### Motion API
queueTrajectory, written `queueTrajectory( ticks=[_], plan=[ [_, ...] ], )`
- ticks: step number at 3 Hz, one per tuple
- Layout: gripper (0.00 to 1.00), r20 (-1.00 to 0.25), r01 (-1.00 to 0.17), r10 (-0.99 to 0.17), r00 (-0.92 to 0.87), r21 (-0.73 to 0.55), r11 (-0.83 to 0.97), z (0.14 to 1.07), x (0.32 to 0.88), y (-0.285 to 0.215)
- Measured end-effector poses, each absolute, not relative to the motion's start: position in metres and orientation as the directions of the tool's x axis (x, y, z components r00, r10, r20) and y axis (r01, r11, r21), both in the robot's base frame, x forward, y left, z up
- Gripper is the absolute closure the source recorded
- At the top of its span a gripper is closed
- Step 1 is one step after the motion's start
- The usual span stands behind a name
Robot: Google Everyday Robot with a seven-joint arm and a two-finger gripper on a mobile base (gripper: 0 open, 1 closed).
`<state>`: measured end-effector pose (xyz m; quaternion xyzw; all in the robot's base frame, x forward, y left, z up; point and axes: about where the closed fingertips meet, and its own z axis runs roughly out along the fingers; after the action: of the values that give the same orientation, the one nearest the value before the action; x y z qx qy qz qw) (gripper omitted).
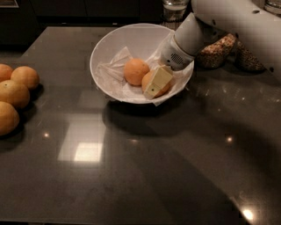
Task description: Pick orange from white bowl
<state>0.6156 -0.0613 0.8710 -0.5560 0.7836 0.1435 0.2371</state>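
Note:
The white bowl (105, 48) stands at the back middle of the dark counter, lined with crumpled white paper. Two oranges lie in it. The paler, yellowish orange (148, 80) is on the right. A deeper reddish-orange one (135, 71) lies just left of it. My gripper (154, 84) reaches down into the bowl from the upper right and is right at the pale orange, its cream-coloured tip covering a slanting band across the fruit's middle. The far side of the orange is hidden behind it.
Several loose oranges (17, 92) lie at the counter's left edge. Glass jars of grains (219, 50) stand behind the bowl at the right, partly hidden by my white arm (228, 22). A glass (174, 8) stands behind the bowl.

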Motion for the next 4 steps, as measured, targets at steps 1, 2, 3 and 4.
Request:
queueTrajectory(
  ticks=[1,2,3,4],
  plan=[
    [0.31,-0.526,-0.94,-0.806,-0.27,-0.036,0.339,0.8669,0.6161,-0.0595],
    [0.62,-0.523,-0.94,-0.808,-0.271,-0.037,0.339,0.8646,0.6161,-0.0593],
    [0.85,-0.523,-0.94,-0.808,-0.271,-0.037,0.339,0.8646,0.6161,-0.0593],
    [1.0,-0.523,-0.94,-0.808,-0.271,-0.037,0.339,0.8646,0.6161,-0.0593]
  ],
)
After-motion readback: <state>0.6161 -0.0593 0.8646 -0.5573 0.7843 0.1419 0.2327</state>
